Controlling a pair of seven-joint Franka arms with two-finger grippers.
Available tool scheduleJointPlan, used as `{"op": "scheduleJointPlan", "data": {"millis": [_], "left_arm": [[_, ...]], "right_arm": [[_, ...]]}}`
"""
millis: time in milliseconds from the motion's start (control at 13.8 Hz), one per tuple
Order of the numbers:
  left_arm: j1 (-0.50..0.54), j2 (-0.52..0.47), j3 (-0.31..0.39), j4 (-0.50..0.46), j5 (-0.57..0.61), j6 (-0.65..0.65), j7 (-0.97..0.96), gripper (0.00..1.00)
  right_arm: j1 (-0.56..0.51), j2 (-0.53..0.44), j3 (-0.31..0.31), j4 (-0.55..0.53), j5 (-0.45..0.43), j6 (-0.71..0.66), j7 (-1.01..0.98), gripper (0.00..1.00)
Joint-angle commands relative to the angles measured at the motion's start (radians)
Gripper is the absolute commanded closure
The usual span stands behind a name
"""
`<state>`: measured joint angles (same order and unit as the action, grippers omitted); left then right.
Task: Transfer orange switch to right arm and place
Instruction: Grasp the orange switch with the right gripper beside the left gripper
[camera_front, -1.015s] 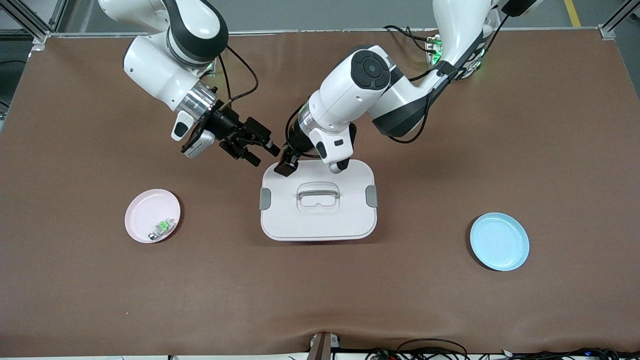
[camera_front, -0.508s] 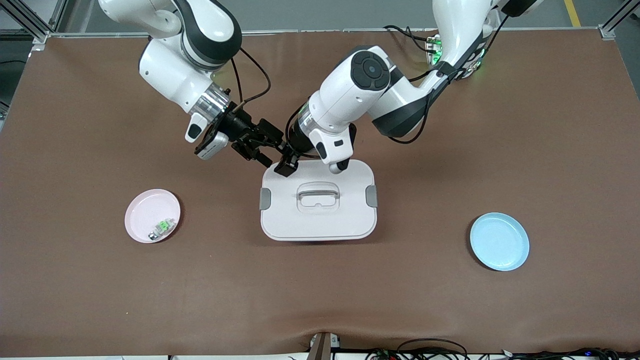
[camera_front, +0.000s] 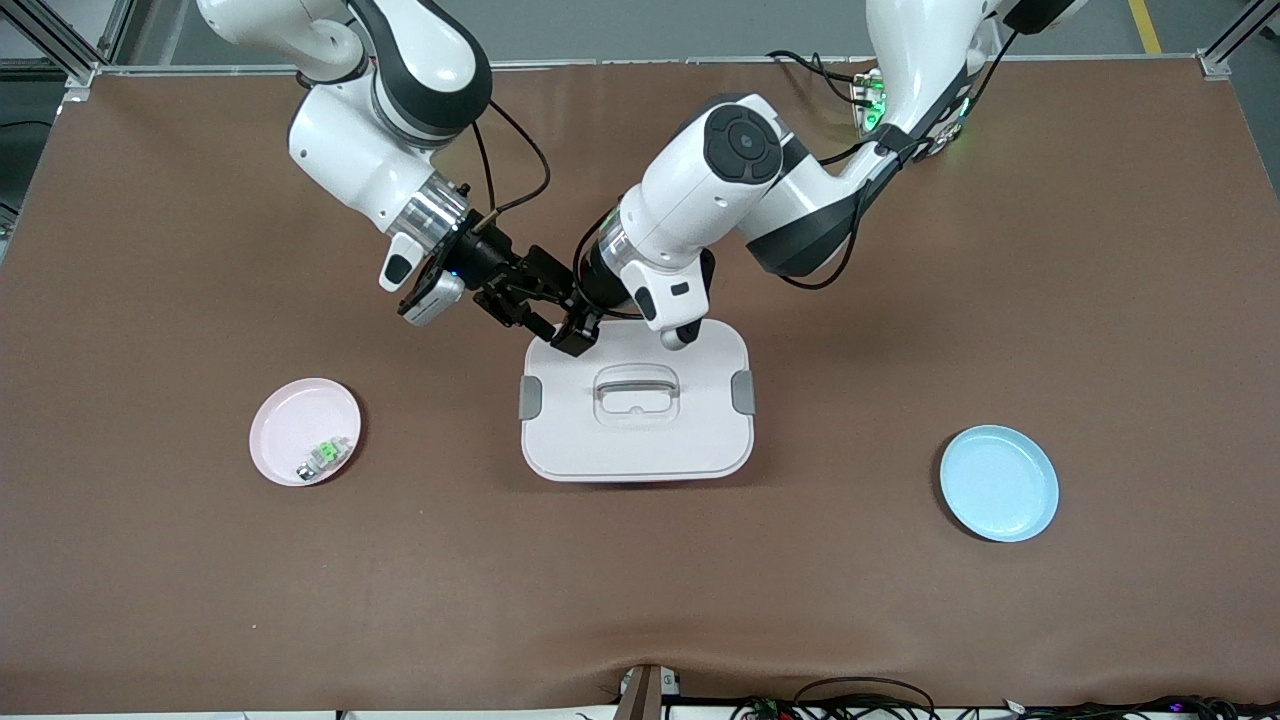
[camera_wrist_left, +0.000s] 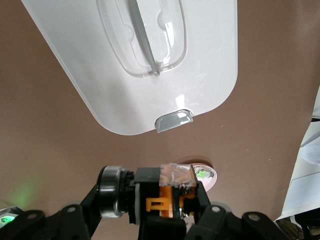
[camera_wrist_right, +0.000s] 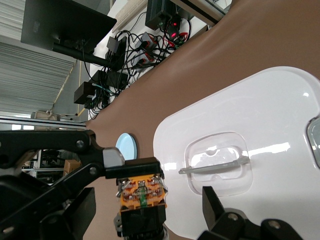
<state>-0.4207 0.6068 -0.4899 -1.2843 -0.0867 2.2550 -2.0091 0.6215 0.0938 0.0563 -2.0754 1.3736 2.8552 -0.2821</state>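
The orange switch (camera_wrist_left: 167, 202), black with an orange middle and a silvery ring end, is held in my left gripper (camera_wrist_left: 165, 222), which is shut on it. Both hang over the corner of the white box lid (camera_front: 636, 440) at the right arm's end. In the front view my left gripper (camera_front: 573, 335) and my right gripper (camera_front: 538, 300) meet there, and the switch is hidden between them. In the right wrist view the switch (camera_wrist_right: 142, 197) sits between my right gripper's (camera_wrist_right: 142, 217) open fingers (camera_wrist_right: 215, 207), which do not touch it.
A pink plate (camera_front: 290, 420) holding a small green-and-white part (camera_front: 325, 455) lies toward the right arm's end. A blue plate (camera_front: 998, 483) lies toward the left arm's end. The white box stands mid-table.
My right gripper has moved in toward my left gripper and now has its open fingers on either side of the switch. The left arm has barely moved.
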Motion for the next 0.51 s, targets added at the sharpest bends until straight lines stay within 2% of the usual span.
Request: {"op": "scheduleJointPlan", "data": {"millis": [0, 145, 218, 435], "left_arm": [[-0.009, 0.008, 0.002, 0.017, -0.018, 0.005, -0.005, 1.00], [-0.010, 0.008, 0.004, 0.017, -0.018, 0.005, -0.003, 1.00], [-0.009, 0.008, 0.004, 0.017, -0.018, 0.005, -0.003, 1.00], [-0.006, 0.007, 0.002, 0.017, -0.018, 0.005, -0.005, 1.00]], "right_arm": [[0.029, 0.026, -0.009, 0.029, 0.033, 0.027, -0.043, 0.49], [0.030, 0.027, -0.009, 0.032, 0.033, 0.029, -0.043, 0.90], [0.030, 0.027, -0.009, 0.032, 0.035, 0.029, -0.037, 1.00], [0.030, 0.027, -0.009, 0.032, 0.051, 0.029, -0.035, 1.00]]}}
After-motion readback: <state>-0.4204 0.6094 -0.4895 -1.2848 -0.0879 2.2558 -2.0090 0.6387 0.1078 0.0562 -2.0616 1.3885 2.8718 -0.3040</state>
